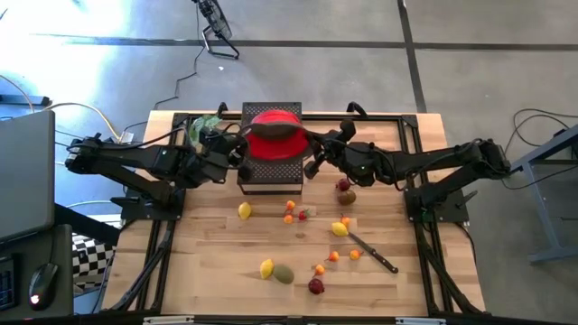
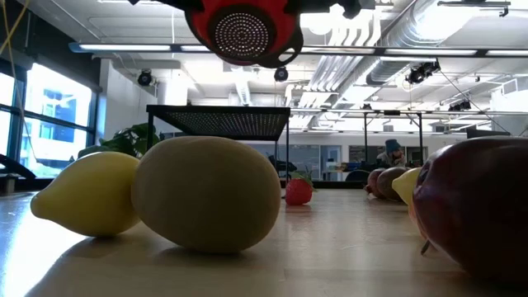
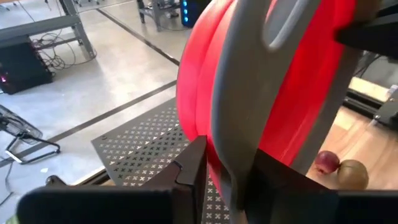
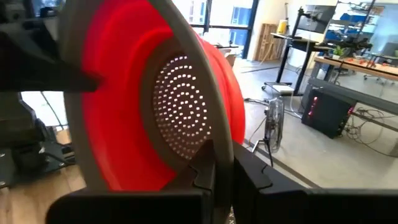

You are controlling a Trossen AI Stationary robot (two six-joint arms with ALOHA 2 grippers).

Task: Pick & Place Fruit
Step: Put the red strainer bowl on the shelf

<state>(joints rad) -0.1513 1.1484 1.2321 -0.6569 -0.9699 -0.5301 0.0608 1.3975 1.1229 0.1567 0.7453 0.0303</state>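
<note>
i have both arms lifting the red colander (image 1: 274,135) over the black mesh stand (image 1: 271,178), right gripper (image 1: 318,159) clamped shut on its rim, left gripper (image 1: 237,155) pinching the other side, fruit (image 1: 340,229) scattered on the table (image 1: 208,262), needing picking next
</note>
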